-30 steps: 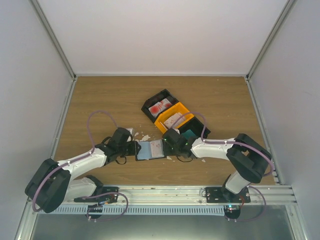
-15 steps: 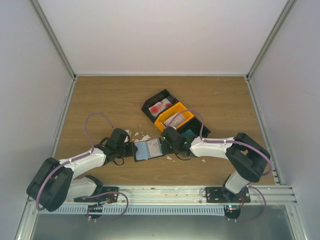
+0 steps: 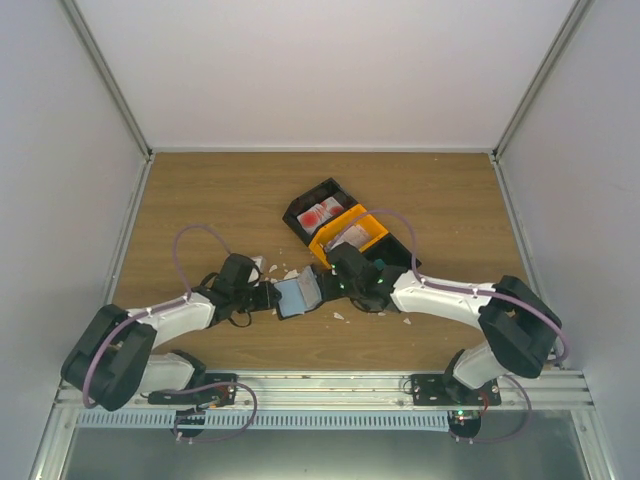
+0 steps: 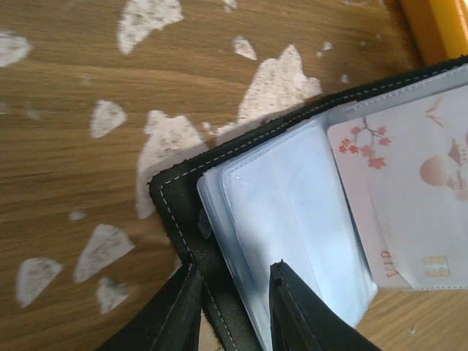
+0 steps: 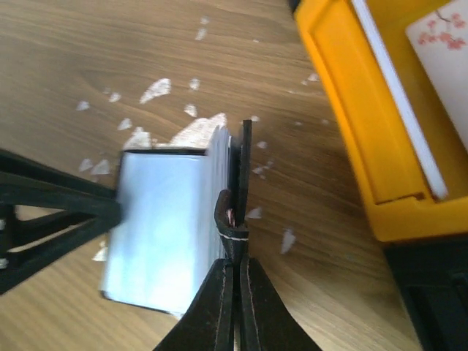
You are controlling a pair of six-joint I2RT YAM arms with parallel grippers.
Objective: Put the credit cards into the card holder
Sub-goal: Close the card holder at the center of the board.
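Observation:
The card holder (image 3: 297, 296) is a black wallet with clear sleeves, half folded on the table between my grippers. My left gripper (image 3: 270, 298) is part open around its left edge. In the left wrist view the black cover (image 4: 219, 292) runs between the fingers, and a white card with red blossoms (image 4: 409, 205) sits in a sleeve. My right gripper (image 3: 325, 290) is shut on the holder's right cover and clasp tab (image 5: 232, 219), holding that half upright. More credit cards lie in the bins: red-and-white (image 3: 320, 212), pale (image 3: 348, 238), teal (image 3: 380, 266).
Three bins stand in a diagonal row behind the right gripper: black (image 3: 305, 205), orange (image 3: 328, 247), black (image 3: 400, 262). The orange bin (image 5: 344, 110) is close on the right in the right wrist view. Torn white paper scraps (image 4: 168, 146) lie around the holder.
My right gripper has lifted the holder's right half and swung it left, so the holder has gone from flat open to half folded. The left gripper has stayed on the left edge.

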